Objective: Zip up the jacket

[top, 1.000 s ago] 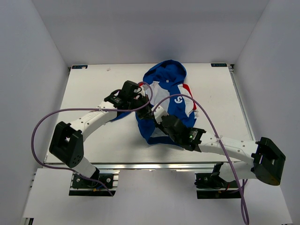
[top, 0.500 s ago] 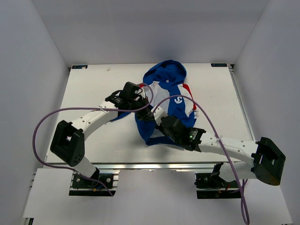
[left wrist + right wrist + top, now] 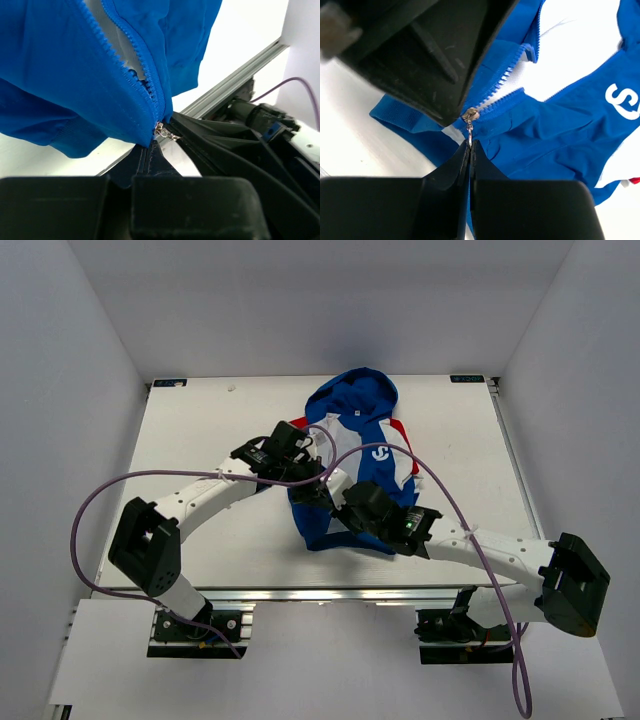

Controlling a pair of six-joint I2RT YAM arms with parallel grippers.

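Right hand [image 3: 469, 144] has closed on jacket [image 3: 545, 131] zipper pull [image 3: 469, 127].

A robot lab cell: a white table [image 3: 190, 420] boxed in by plain white walls [image 3: 320, 300].

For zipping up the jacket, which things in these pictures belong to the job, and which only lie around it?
Belong to the job:
jacket
zipper pull, pinched by the right gripper
left gripper, shut on the jacket's hem by the zipper

Only lying about:
table
purple cables
metal rail at the table's near edge
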